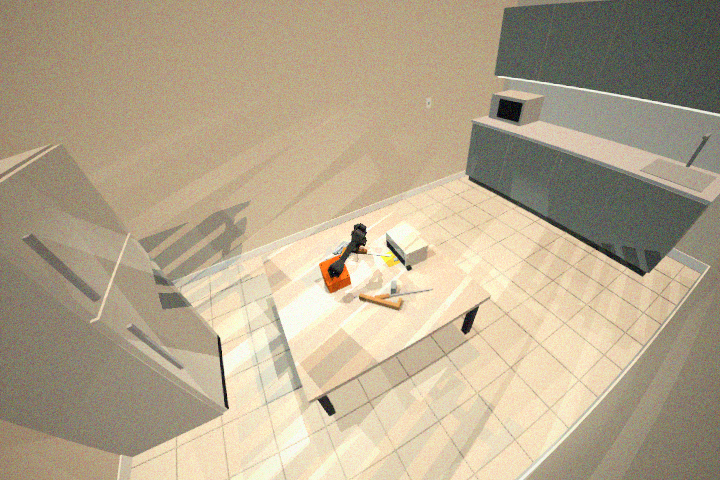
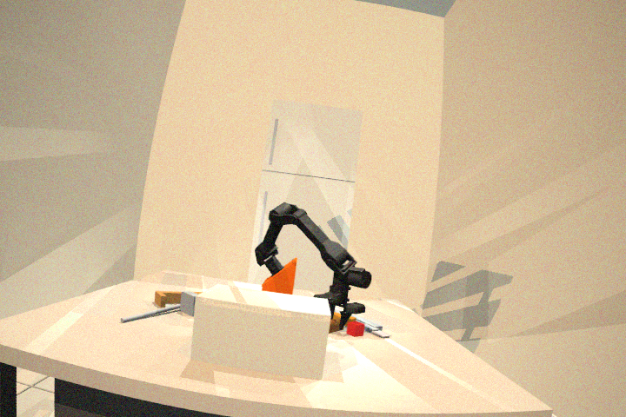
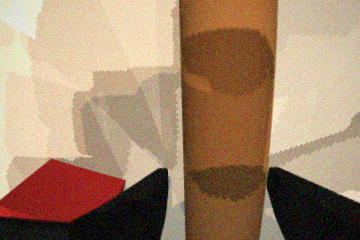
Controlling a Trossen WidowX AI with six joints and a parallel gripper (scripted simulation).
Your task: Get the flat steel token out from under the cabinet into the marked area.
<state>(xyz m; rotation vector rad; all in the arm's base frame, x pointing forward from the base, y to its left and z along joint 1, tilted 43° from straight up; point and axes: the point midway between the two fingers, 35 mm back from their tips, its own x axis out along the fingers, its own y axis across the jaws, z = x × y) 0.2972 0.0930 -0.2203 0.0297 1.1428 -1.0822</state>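
Observation:
My gripper [image 1: 363,246] [image 2: 337,321] [image 3: 217,177] is open around a brown wooden handle [image 2: 334,325] [image 3: 228,115]; in the wrist view a narrow gap shows between the handle and each finger. A thin rod [image 1: 379,254] runs from the handle toward the yellow marked area [image 1: 391,260] in the top view. The cream cabinet [image 1: 410,240] [image 2: 259,339] stands behind that area, with its dark slotted front facing it. The steel token cannot be made out in any view.
A red block [image 2: 355,328] [image 3: 58,192] lies close beside the gripper. Grey metal strips [image 2: 370,324] lie beyond it. An orange wedge [image 1: 331,280] [image 2: 282,280] stands at the arm's base. A wooden piece [image 1: 379,301] and a grey rod [image 1: 417,292] lie on the cabinet's other side.

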